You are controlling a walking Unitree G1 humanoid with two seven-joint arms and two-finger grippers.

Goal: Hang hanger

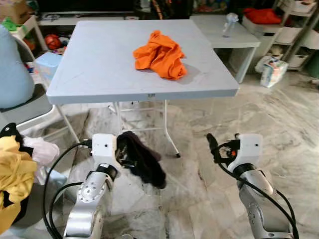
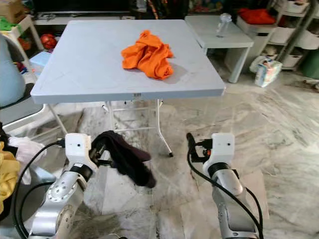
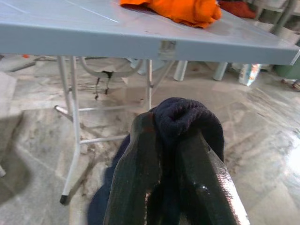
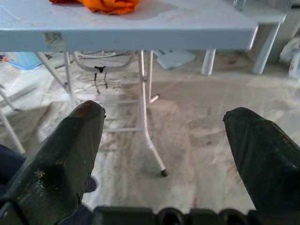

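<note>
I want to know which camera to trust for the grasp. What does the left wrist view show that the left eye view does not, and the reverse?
Left wrist view alone: the left end effector seen close, its two fingers pinched on the dark cloth, and a curved white piece under the table. Left eye view alone: the right end effector, open, holding nothing, and the yellow clothes at the left. Both share the grey table, the orange garment on it and the marble floor.

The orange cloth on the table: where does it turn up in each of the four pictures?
Left eye view: orange cloth lies right of centre on the grey table.
Right eye view: same spot, slightly left of mid-picture.
Left wrist view: along the upper edge.
Right wrist view: upper edge, cropped.
Shared landmark: the table's front edge.
</note>
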